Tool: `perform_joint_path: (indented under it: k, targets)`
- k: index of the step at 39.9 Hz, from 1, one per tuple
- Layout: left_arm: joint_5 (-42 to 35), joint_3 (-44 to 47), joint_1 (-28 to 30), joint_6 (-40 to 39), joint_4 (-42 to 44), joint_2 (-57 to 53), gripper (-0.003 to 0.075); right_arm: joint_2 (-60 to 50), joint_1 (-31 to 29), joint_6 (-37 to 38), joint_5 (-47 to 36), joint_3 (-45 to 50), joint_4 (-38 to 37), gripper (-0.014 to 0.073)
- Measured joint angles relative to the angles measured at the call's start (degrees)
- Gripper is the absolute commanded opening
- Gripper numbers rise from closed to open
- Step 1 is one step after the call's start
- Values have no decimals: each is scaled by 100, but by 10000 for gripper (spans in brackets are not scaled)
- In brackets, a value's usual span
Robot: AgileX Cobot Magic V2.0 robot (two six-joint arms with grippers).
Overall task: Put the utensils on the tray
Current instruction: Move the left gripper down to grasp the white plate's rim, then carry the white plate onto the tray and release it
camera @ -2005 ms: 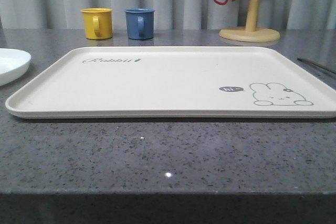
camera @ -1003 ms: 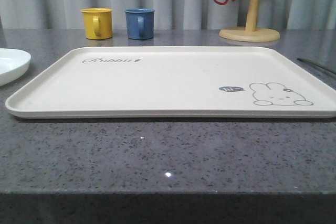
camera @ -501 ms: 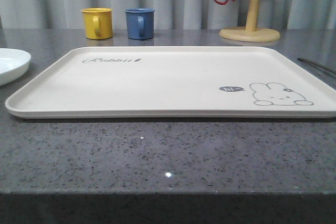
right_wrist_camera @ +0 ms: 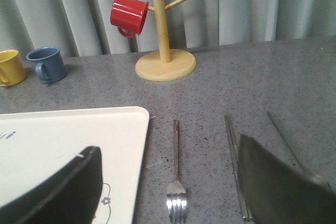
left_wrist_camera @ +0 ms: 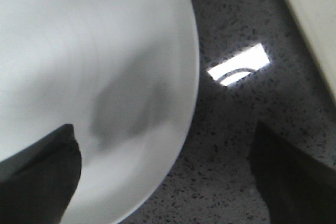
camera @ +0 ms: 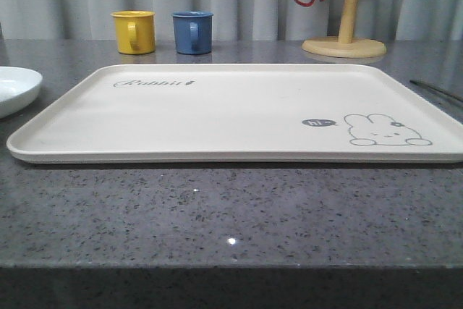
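Hovering wide open over the plate [left_wrist_camera: 94, 77], the left gripper [left_wrist_camera: 163, 182] grips nothing, while the right gripper [right_wrist_camera: 168, 182], likewise spread and empty, hangs above the fork [right_wrist_camera: 176, 182] beside the tray [camera: 217, 106].

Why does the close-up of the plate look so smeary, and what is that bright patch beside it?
Left wrist view: the plate is very near the lens, so soft and blurred; the bright patch is lamp glare on the polished counter. Front view: small glints on the same counter, otherwise sharp.

Tray [camera: 217, 117] bare on counter [camera: 231, 215]; plate [camera: 13, 88] beside its left edge.
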Motion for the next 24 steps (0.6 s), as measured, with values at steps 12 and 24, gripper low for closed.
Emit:
perform_joint_path:
  k: [12, 24]
  targets:
    - [0, 0, 0, 12, 0, 24, 42, 0, 0, 0, 0, 0, 0, 561]
    - [-11, -24, 0, 12, 42, 36, -18, 0, 0, 0, 0, 0, 0, 561]
